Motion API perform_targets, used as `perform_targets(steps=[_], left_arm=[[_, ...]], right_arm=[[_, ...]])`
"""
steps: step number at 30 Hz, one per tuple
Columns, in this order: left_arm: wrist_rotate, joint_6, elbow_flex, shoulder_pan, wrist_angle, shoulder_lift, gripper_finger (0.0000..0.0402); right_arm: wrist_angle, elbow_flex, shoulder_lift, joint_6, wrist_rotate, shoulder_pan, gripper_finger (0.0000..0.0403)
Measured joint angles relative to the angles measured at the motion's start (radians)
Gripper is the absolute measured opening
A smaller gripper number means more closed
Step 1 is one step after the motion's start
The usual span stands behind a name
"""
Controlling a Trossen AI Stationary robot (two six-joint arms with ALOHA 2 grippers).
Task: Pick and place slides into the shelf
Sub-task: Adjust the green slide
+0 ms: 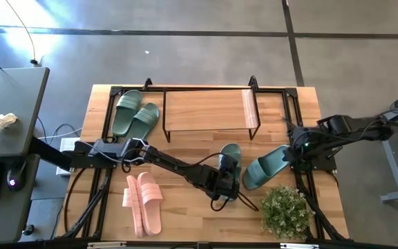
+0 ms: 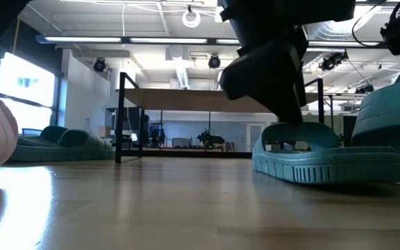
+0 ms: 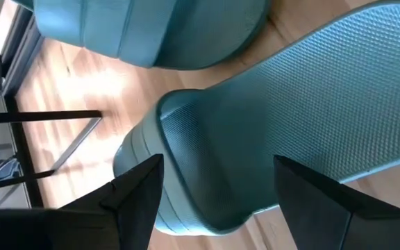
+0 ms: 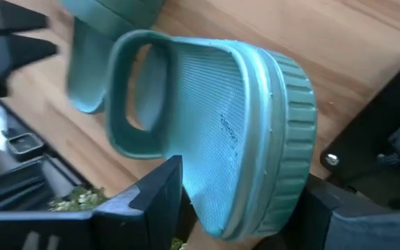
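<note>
One sage-green slide (image 1: 231, 155) lies flat on the tabletop in front of the shelf (image 1: 206, 109). My left gripper (image 1: 228, 178) hangs over it, open, with one finger on each side of its near end (image 3: 207, 180). My right gripper (image 1: 292, 158) is shut on a second sage-green slide (image 1: 264, 169) just to the right, which is raised and tilted. Another green pair (image 1: 135, 116) rests sole-down on the table left of the shelf. The pink pair (image 1: 142, 200) lies near the front left. My left gripper comes from above with its fingers (image 3: 134, 194) straddling the flat slide's end; whether they touch it I cannot tell. My right gripper pinches its slide at the heel end (image 4: 255, 201), one finger on the footbed and one on the sole. The slide is tilted on edge, its strap (image 4: 134, 90) and toe pointing away from the fingers.
A small potted plant (image 1: 285, 211) stands at the table's front right, close to the held slide. The black frame of the shelf (image 2: 120, 118) rises behind the slides. A desk with a keyboard and mouse sits beyond the table's left edge.
</note>
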Motion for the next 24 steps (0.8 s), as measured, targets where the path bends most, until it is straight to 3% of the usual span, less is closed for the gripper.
perform_targets(steps=[13, 24], left_arm=[[-0.057, 0.003, 0.000, 0.000, 0.000, 0.000, 0.0253], [-0.057, 0.003, 0.000, 0.000, 0.001, 0.006, 0.0253]], right_arm=[[-0.045, 0.002, 0.258, -0.139, -0.092, 0.000, 0.0193], [-0.112, 0.003, 0.334, -0.143, -0.021, -0.005, 0.0193]])
